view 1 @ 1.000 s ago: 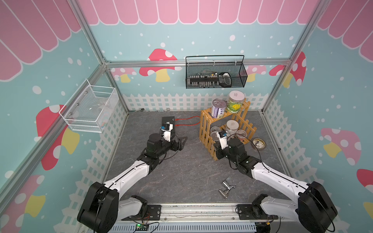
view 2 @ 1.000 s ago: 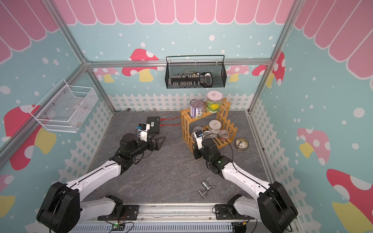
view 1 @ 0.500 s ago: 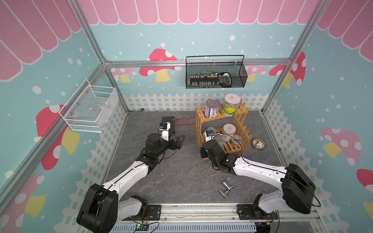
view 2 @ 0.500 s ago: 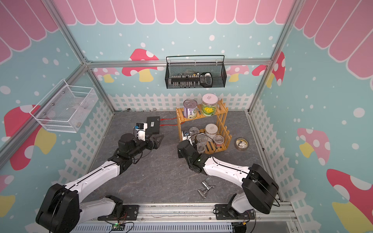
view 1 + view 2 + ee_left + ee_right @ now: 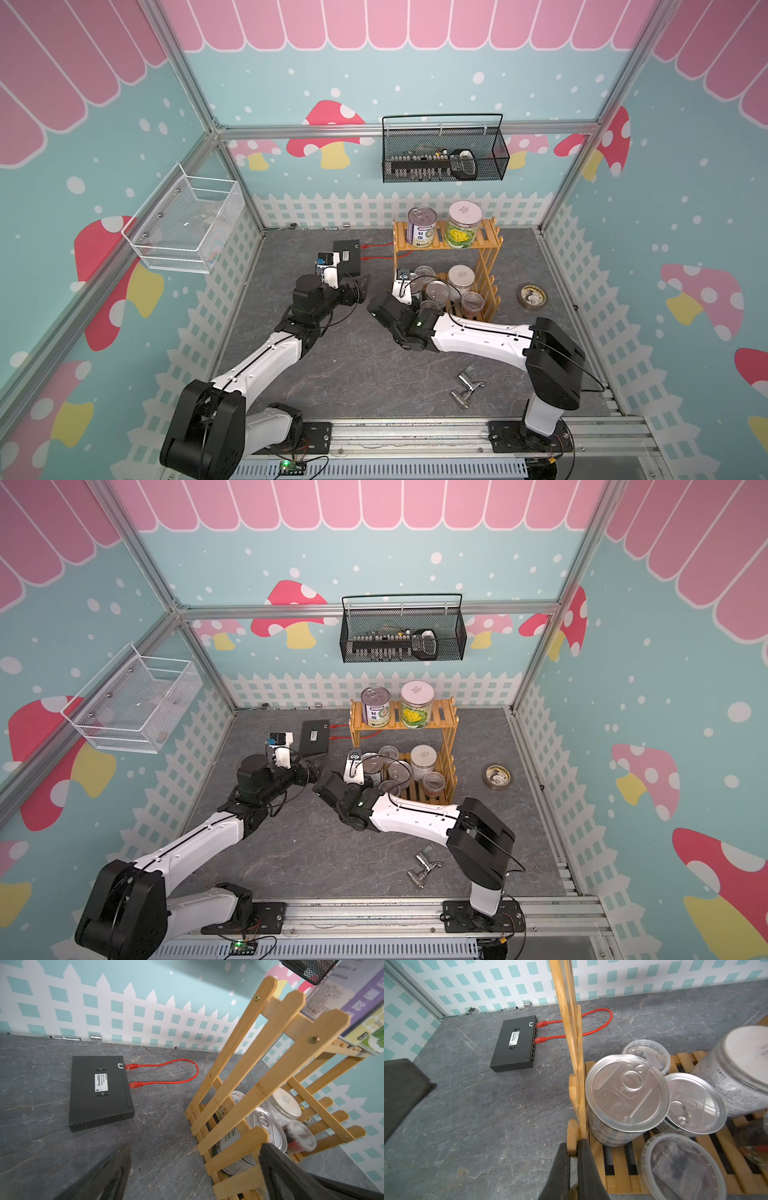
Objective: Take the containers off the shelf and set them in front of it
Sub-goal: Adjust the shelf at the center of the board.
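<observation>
Right of centre in both top views, the shelf (image 5: 491, 237) stood upright on the grey floor (image 5: 374, 374), close to the white fence at the back. All 8 containers sat on it. On the upper tier, the purple-labelled tin (image 5: 421, 227) stood just left of the yellow-green jar (image 5: 462, 227). On the lower tier, the white-lidded canister (image 5: 460, 277) stood toward the back right. The 2 silver tins (image 5: 627, 1095) stood side by side at the left end, hard against the side slats. The 3 clear cups (image 5: 472, 301) filled the remaining gaps; their contents could be partly made out. At lower centre of the right wrist frame, the right gripper (image 5: 572, 1145) had its fingers pressed together on the rounded end of 1 side slat at the shelf's lower left corner. The left gripper (image 5: 195, 1147) hung just left of the shelf, fingers spread wide with nothing between them. Left of the shelf lay a black box (image 5: 347, 254) with a looped red cable (image 5: 176, 1072). To the right of the shelf sat a tape roll (image 5: 531, 296), and a faucet (image 5: 467, 384) lay at lower right.
</observation>
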Tool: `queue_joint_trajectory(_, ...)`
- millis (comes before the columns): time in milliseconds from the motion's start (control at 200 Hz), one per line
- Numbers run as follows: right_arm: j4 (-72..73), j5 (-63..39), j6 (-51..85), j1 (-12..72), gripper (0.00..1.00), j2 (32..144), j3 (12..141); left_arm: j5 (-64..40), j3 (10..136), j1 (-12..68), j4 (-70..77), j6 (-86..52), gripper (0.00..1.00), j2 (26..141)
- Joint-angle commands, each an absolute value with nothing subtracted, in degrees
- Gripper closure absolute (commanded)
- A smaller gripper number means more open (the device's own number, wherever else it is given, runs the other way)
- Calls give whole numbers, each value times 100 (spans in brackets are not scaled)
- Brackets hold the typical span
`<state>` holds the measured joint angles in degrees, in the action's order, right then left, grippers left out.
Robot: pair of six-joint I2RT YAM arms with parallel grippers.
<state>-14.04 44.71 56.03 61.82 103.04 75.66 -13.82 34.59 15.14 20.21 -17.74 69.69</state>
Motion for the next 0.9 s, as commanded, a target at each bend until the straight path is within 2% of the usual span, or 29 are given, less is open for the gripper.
queue_joint_trajectory(0,-1795,4334,6486,6343,100,10624,8014,-1297,3357,1400,2143,-1679,1,6926)
queue_joint_trajectory(215,-1764,4295,6220,6386,100,11207,8612,-1187,3279,1328,2165,-1613,1,6927)
queue_joint_trajectory(370,-1520,4167,5938,6381,100,11343,8713,-904,3245,1190,2075,-1521,1,6917)
queue_joint_trajectory(790,-1209,3755,5583,6458,100,11514,8836,-1032,3270,811,2123,-1521,1,7176)
queue_joint_trajectory(896,-1353,3917,5697,6452,90,11462,8866,-1121,3294,811,2121,-1538,1,7224)
